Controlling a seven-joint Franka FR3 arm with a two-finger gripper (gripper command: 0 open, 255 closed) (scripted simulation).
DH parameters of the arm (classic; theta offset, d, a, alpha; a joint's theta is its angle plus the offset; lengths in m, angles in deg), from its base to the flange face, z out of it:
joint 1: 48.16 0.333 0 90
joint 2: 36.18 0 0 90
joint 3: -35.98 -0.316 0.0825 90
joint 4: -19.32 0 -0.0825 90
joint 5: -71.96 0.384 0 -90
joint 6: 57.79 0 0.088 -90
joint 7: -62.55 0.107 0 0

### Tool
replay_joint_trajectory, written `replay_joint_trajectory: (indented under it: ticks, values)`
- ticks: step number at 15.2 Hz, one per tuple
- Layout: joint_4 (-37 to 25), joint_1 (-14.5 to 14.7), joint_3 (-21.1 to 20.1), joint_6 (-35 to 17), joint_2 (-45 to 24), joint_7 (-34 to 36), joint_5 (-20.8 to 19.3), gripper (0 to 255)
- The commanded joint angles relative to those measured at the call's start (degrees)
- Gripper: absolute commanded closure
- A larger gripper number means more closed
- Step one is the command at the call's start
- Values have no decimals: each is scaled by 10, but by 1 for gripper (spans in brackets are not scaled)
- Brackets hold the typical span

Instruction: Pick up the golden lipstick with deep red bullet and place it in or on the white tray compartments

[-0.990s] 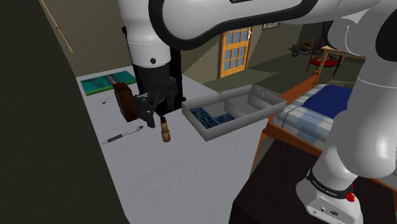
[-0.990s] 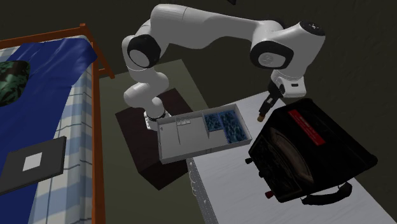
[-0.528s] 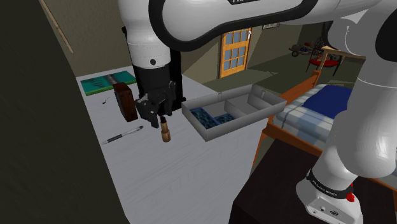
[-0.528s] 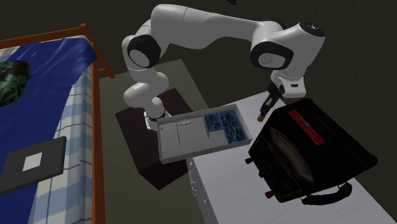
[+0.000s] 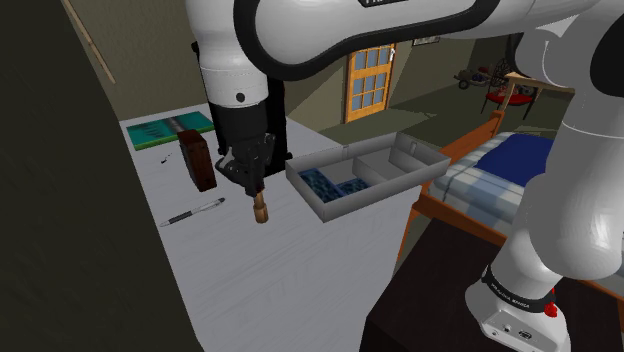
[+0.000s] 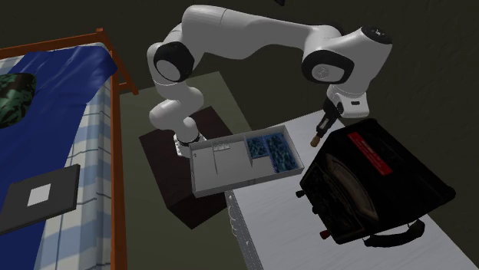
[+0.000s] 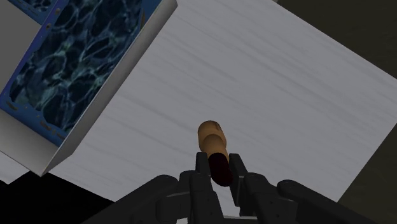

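Gripper (image 7: 219, 167) is clenched on the lipstick (image 7: 213, 149). The two black fingers (image 7: 201, 179) pinch its dark red end, and the smooth, rounded golden case points away from the hand towards the table (image 7: 280, 95).

The lipstick hangs near the tray (image 5: 380, 192), just outside one of its short end walls. Whether the golden tip touches the table I cannot tell.

The table is pale grey-white with a faint streaked grain.

The tray is a shallow rectangular box with plain white walls and dividers. The compartments at the end nearest the lipstick are lined with a rippled blue, water-like pattern. The ones at the far end are bare and pale, with nothing in them.

A big black case (image 6: 376, 184) with a red label lies on the table beside a corner of the tray, close by the gripper. A slim pen (image 5: 195, 212) lies flat beyond the lipstick from the tray.
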Motion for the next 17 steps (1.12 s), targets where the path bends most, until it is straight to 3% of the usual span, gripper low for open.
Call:
replay_joint_trajectory:
  ticks: [1, 17]
  values:
    - [0, 0, 0, 0, 0, 0, 0, 255]
    - [-176, 20, -6, 140, -42, 10, -22, 255]
